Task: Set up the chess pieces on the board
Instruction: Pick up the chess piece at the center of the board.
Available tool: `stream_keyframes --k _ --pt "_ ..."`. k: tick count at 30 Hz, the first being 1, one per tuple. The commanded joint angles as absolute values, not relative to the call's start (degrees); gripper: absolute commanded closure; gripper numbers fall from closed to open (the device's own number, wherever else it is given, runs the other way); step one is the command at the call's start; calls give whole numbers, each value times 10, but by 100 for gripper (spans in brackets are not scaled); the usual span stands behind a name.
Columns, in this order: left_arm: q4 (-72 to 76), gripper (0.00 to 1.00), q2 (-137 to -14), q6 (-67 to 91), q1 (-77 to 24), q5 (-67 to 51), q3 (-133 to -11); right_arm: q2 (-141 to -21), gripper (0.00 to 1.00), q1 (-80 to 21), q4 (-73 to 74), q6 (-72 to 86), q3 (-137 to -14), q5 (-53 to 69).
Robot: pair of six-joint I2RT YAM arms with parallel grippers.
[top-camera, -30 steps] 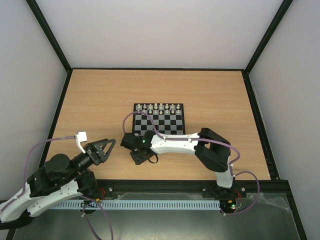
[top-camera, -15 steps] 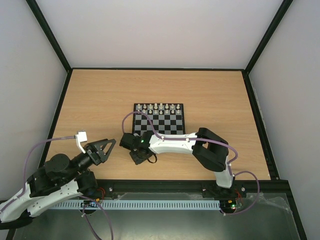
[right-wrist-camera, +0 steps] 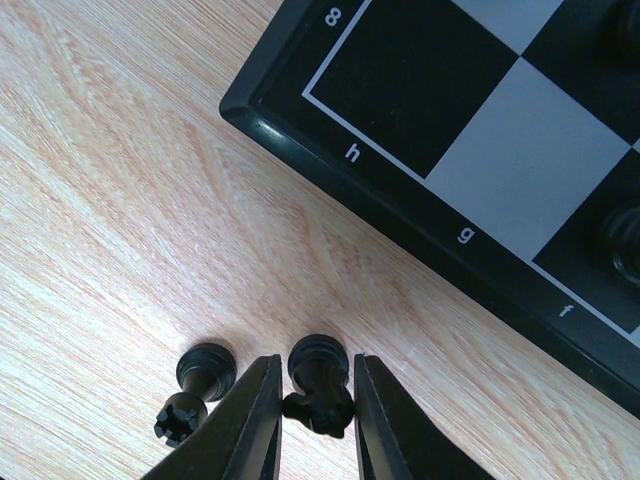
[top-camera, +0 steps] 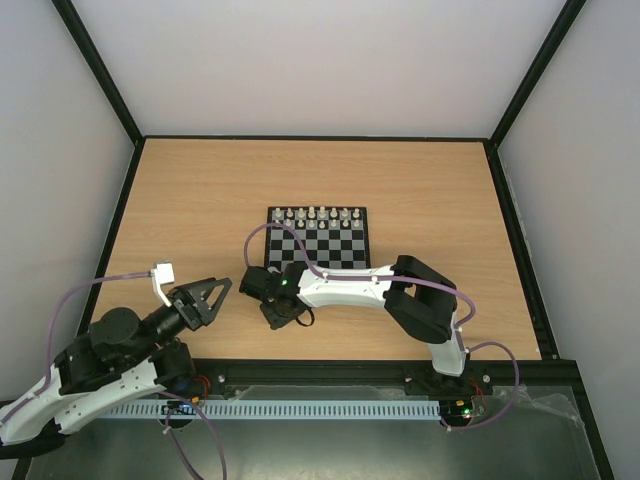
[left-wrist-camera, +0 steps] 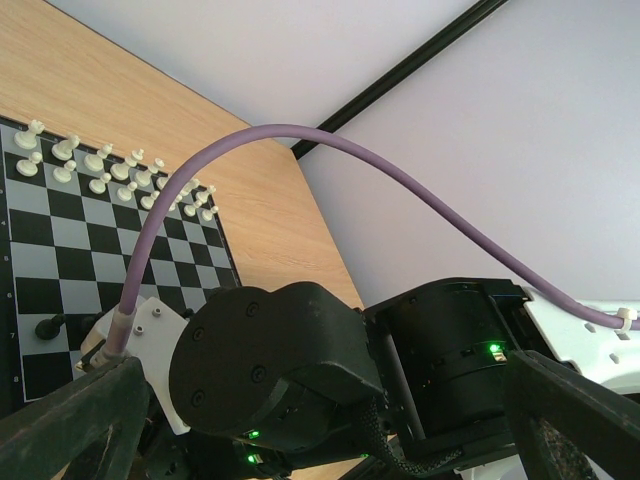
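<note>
Right end effector (right-wrist-camera: 315, 365) is narrower than a second ago, pinching a piece (right-wrist-camera: 318, 388) on the tabletop (right-wrist-camera: 120, 200) beside the board (right-wrist-camera: 400, 195); I judge lifting is next. Left end effector (top-camera: 218, 300) gapes wide.

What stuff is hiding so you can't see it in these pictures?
- Top view: the right arm covers the board's near rows.
- Right wrist view: the picture edge cuts off dark pieces on the board.
- Right wrist view: whether the right hand already squeezes the dark piece between its fingers; the gap is too tiny.
</note>
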State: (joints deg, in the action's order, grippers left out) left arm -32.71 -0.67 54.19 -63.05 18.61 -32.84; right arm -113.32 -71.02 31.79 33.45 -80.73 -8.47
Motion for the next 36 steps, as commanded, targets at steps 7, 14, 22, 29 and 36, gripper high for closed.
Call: stream_keyframes --k 7,14,22,29,36 --pt "-326 0 2 533 -630 184 -339 -1152 87 -715 354 325 -813 -92" --pt "-325 1 2 531 -630 185 -338 -1136 89 -716 365 322 -819 -100" --pt "-325 0 1 531 -631 186 -339 -1127 92 -715 377 320 -827 -106" --pt "-326 0 2 531 -631 185 -339 -1117 92 -714 385 318 -836 -117" --pt "-326 1 3 532 -631 185 -339 -1108 92 -707 399 311 -852 -123"
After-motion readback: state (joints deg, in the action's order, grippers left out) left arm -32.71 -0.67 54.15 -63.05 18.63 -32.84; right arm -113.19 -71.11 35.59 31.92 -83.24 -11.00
